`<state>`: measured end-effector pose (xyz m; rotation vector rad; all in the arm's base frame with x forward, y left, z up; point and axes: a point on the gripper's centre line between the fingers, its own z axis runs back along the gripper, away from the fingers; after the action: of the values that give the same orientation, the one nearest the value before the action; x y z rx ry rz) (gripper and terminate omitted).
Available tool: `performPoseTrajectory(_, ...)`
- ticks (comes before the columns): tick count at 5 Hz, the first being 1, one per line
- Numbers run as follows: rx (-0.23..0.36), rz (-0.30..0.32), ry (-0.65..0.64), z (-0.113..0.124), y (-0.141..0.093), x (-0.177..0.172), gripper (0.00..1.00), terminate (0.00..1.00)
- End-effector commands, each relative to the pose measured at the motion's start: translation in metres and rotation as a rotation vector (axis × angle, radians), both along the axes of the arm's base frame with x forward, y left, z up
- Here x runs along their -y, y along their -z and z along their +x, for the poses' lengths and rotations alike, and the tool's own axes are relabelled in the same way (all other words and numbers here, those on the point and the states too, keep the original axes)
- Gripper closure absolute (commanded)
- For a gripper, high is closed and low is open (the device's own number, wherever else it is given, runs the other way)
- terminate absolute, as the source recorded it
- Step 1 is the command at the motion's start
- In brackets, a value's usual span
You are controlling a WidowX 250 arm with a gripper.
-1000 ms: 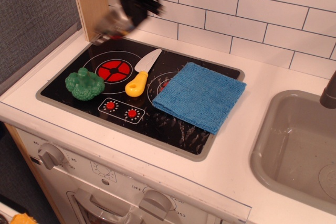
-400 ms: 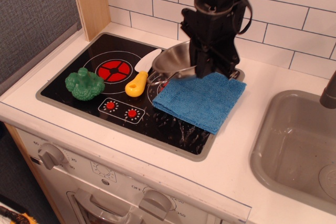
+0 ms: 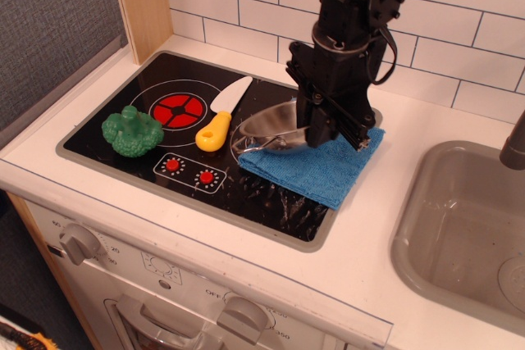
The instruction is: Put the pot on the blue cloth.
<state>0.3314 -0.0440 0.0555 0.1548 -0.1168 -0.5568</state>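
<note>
The shiny steel pot [image 3: 268, 126] hangs tilted from my black gripper [image 3: 316, 130], which is shut on its right rim. The pot's lower edge is at or just above the left part of the blue cloth [image 3: 328, 170], which lies on the right side of the black stovetop [image 3: 123, 170]. My arm hides the middle and back of the cloth. Whether the pot touches the cloth I cannot tell.
A yellow-handled toy knife [image 3: 221, 116] lies left of the pot. A green broccoli [image 3: 132, 130] sits at the stovetop's left. A grey sink basin [image 3: 467, 227] is at the right, with a dark faucet [image 3: 515, 145] at the frame edge. White tiled wall behind.
My gripper carried the pot from the back left corner rightward over the stove, then lowered it toward the cloth's left part.
</note>
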Motion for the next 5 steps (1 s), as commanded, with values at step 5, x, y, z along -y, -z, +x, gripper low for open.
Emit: performPoseTrajectory(5, 0.086, -0.205, -0.319, -0.036, -0.059, -0.069, 0.0, 0.0)
